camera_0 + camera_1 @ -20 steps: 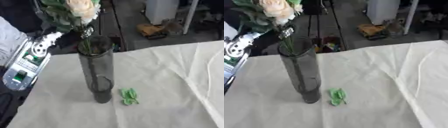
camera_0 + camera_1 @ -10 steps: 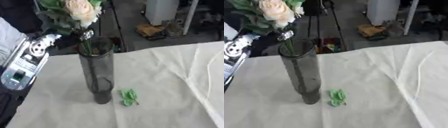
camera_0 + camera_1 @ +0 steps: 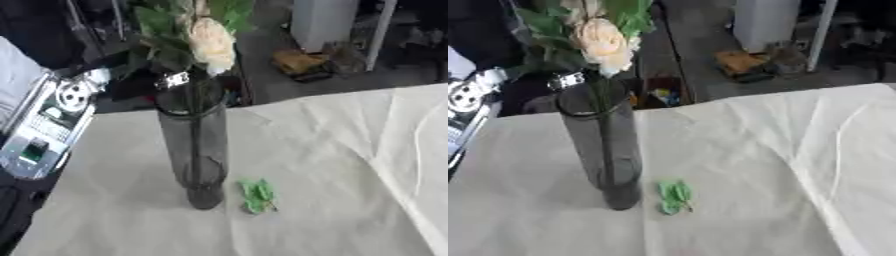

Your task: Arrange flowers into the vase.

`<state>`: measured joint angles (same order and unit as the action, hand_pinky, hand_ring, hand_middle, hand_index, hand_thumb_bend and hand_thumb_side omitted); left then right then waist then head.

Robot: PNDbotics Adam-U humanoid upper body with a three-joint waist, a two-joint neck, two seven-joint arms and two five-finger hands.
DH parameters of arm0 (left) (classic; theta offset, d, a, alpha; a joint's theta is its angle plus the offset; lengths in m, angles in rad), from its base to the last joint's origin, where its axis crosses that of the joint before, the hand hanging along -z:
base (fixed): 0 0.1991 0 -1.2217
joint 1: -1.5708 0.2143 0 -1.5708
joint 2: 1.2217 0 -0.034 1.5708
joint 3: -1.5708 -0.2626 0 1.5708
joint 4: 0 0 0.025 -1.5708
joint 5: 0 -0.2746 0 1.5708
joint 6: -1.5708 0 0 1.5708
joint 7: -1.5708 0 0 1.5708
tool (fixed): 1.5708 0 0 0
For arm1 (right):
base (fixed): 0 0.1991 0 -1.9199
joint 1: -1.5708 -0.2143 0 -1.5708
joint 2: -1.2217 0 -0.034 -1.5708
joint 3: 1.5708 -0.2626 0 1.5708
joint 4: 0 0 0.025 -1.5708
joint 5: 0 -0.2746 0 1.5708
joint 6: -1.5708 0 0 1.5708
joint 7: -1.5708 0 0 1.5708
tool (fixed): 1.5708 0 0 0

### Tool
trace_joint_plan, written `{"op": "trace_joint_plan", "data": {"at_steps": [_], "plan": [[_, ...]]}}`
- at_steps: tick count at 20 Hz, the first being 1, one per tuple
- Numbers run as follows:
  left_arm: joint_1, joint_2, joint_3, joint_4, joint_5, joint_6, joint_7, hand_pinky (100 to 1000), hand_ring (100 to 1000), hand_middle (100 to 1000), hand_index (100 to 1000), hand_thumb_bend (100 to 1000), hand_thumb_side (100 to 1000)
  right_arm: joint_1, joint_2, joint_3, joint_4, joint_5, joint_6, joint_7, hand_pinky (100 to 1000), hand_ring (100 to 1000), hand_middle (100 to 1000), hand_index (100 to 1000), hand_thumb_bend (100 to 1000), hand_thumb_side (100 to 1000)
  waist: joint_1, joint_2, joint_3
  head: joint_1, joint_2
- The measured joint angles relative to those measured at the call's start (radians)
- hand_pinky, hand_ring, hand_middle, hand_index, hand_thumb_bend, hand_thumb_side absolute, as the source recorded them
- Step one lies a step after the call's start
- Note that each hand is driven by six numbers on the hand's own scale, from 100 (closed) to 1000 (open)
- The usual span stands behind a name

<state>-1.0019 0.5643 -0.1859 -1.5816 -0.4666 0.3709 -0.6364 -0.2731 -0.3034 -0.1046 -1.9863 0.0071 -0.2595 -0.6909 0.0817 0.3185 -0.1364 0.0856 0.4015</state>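
Note:
A tall dark glass vase stands upright on the cloth, left of the middle. A bunch with a cream rose and green leaves rises from its mouth, the stems running down inside the glass. My left hand comes in from the left behind a silver and white forearm. Its dark fingers are curled on the stems just above the rim, beside a small silver band. A loose green leaf sprig lies on the cloth just right of the vase foot. The right hand shows in neither view.
A creased cream cloth covers the table, with a raised fold at the right. Beyond the far edge is a dark floor with a white cabinet, a yellow-brown object and small coloured items.
The rose and its leaves have come down and to the right as my left hand moved down, and the stems sit deeper in the vase. The vase and the leaf sprig stay put.

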Motion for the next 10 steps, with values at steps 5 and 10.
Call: {"op": "trace_joint_plan", "data": {"at_steps": [5,10], "plan": [[0.0,0.0,0.0,0.0,-0.01,0.006,0.002,849,1000,1000,1000,592,1000,0.0,0.0,0.0,0.0,0.0,0.0,0.0,478,463,340,654,100,955,0.0,0.0,0.0,0.0,0.0],[0.0,0.005,0.001,-0.003,-0.012,0.006,-0.003,853,1000,1000,1000,613,1000,0.0,0.0,0.0,0.0,0.0,0.0,0.0,478,463,340,654,100,955,0.0,0.0,0.0,0.0,0.0]]}}
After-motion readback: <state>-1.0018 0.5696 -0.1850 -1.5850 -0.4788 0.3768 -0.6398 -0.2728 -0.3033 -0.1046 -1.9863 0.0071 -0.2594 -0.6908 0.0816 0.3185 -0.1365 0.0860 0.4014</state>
